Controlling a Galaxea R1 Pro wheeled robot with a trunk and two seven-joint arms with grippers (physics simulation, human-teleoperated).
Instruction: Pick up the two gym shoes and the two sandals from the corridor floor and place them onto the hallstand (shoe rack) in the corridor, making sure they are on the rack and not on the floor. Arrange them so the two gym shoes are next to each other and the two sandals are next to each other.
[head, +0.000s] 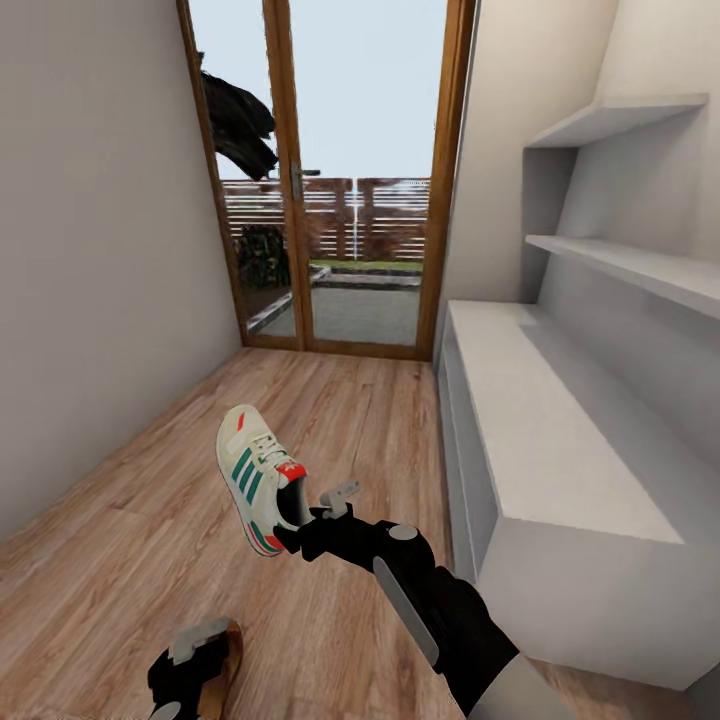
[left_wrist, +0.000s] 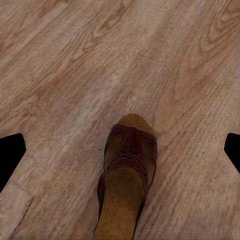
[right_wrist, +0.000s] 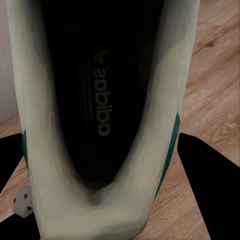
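the right pincer (head: 300, 528) is clamped on the heel of a white lace-up sneaker with green side stripes (head: 258, 476), holding it toe-up clear of the light brown wood-plank floor (head: 150, 520) (its dark insole faces the right wrist camera). the left pincer (head: 190, 665) stands wide, its black fingertips (left_wrist: 11, 150) well apart either side of a brown leather slip-on sandal (left_wrist: 125, 175) lying on the planks. the pale grey low bench (head: 540, 420) sits to the right.

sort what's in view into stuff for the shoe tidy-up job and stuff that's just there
For the job:
gym shoe, held up by the right gripper
sandal on the corridor floor, below the left gripper
hallstand

Just there:
glass doors
wall shelves
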